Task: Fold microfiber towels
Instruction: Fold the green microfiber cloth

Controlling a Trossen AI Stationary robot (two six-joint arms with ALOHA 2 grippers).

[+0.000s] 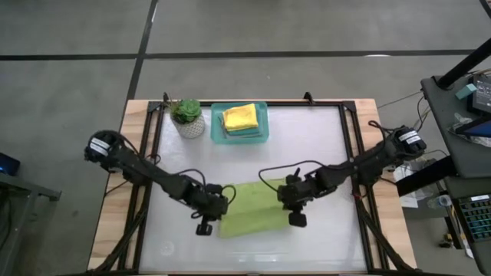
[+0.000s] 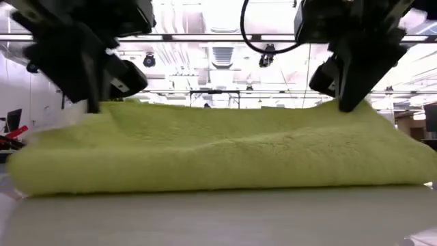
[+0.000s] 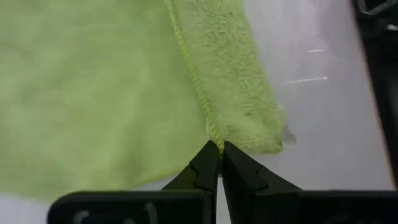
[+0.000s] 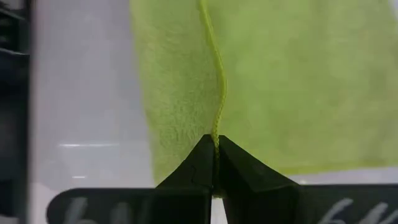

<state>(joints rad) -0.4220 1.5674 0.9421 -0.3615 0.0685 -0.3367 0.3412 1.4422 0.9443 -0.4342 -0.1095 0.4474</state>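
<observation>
While the lime green towel (image 1: 252,208) is pinched at its stitched hem by both closed grippers, left (image 1: 205,227) and right (image 1: 296,218) | lying between them | soft, light, limp: corners judged best gripped.

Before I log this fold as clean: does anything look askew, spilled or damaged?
Nothing looks damaged or spilled. The green towel lies folded but slightly slanted across the table, each end pinched by a shut claw: left, right. The other towels sit stacked in the tray, beside an upright plant.
</observation>
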